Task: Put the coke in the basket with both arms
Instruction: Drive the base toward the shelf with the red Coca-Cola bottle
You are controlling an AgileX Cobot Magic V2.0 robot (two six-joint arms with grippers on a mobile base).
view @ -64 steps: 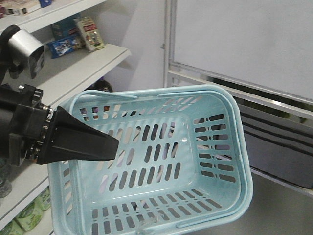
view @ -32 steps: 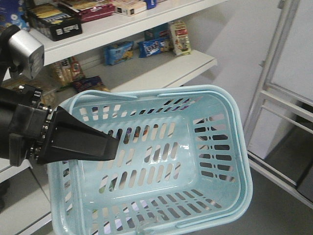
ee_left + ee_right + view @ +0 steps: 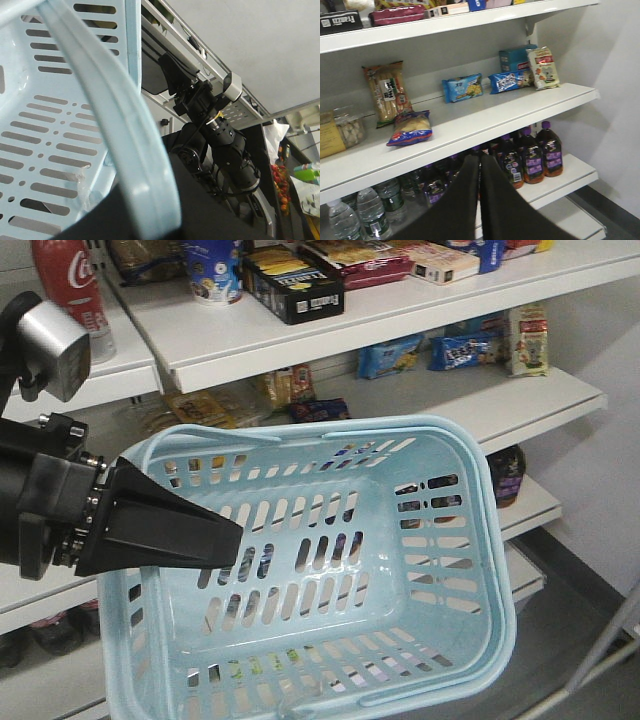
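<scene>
Step in hand, as I judged it: bringing basket and free claw up to the shelving, coke not yet grasped. The coke point(image 3: 64, 278) stood at the upper left of the front frame on a white shelf point(image 3: 120, 375), well apart from the basket point(image 3: 503, 580). The basket hung tilted in mid-frame, mouth to the camera, nothing in it. My left claw point(image 3: 185, 220) sat at the bottom of its wrist frame with dark fingers either side of the basket handle point(image 3: 122, 125), so I took it as clamped on that handle. My right claw point(image 3: 480, 161) was pinched together on nothing, tips aimed at the lower shelves. To do this well I needed to spread the right claw wide before reaching the bottle. It should take the bottle on the label band rather than the cap, and miss the blue cup point(image 3: 214, 268) nearby. The left had to hold the basket steady, mouth up, close under the shelf edge, since one thin handle would probably let it swing. The bottle should be lowered in, not dropped. Writing: white Coca-Cola script on the red label, only partly in frame. The black box point(image 3: 296, 288) carried white printed brand lettering. Blue biscuit packs point(image 3: 463, 88), a tan cracker bag point(image 3: 387, 92) and purple-capped dark bottles point(image 3: 536, 152) had print too small to read.
</scene>
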